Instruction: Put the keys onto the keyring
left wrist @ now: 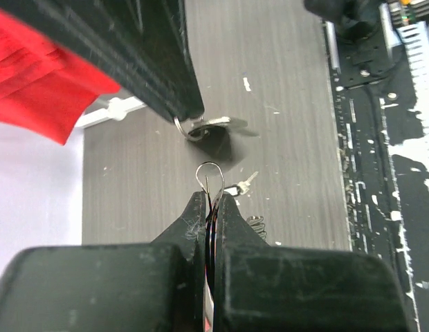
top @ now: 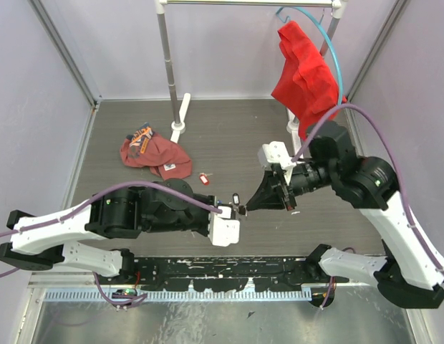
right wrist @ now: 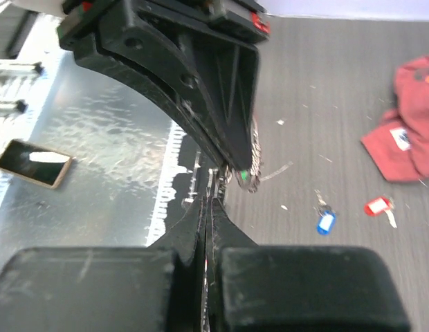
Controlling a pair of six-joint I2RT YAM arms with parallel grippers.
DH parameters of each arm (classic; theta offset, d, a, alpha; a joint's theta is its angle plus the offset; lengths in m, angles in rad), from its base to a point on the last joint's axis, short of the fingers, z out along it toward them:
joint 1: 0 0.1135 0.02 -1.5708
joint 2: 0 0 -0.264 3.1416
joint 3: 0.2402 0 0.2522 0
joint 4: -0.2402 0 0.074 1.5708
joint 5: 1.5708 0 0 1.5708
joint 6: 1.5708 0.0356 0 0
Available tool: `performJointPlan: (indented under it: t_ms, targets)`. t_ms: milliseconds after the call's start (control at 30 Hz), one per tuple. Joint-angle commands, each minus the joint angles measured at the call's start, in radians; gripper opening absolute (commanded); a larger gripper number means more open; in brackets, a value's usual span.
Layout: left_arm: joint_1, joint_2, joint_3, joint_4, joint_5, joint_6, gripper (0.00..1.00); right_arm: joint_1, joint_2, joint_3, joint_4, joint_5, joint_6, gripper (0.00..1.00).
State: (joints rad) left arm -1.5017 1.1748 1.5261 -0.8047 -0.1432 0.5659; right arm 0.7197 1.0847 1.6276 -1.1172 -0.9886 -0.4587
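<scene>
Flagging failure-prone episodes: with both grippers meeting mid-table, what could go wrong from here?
1. The thin silver wire keyring is pinched only at the tip of the left gripper; a push could twist it or slip it out.
2. The small silver key sits at the very tip of the right gripper and might drop to the grey table.
</scene>
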Motion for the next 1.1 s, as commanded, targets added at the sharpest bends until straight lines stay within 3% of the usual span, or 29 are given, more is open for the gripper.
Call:
performJointPlan:
  t_ms: [0, 200, 333, 467, 700, 867, 1067]
  targets:
    - [0.003, -0.056, -0.051, 0.102, -0.154, 0.028, 0.0, 0.006, -0.057, -0.032, 0.169, 0.28, 0.221, 0.01]
    - [-0.001, -0.059, -0.217, 0.341, -0.471, 0.215, 0.0, 0.006, -0.067, -0.027, 0.197, 0.449, 0.406, 0.01]
    - [-0.021, -0.065, -0.444, 0.796, -0.645, 0.547, 0.0, 0.005, -0.052, -0.037, 0.196, 0.46, 0.476, 0.01]
    - [-0.024, -0.073, -0.629, 1.241, -0.64, 0.823, 0.0, 0.006, -0.035, -0.038, 0.166, 0.508, 0.499, 0.01]
    - [-0.03, -0.131, -0.7, 1.307, -0.59, 0.861, 0.0, 0.006, -0.003, -0.047, 0.16, 0.552, 0.514, 0.01]
    - [0.014, -0.081, -0.832, 1.575, -0.538, 1.088, 0.0, 0.006, 0.023, -0.071, 0.207, 0.43, 0.515, 0.01]
    - [0.039, -0.065, -0.891, 1.631, -0.468, 1.167, 0.0, 0.006, 0.038, -0.079, 0.282, 0.312, 0.496, 0.01]
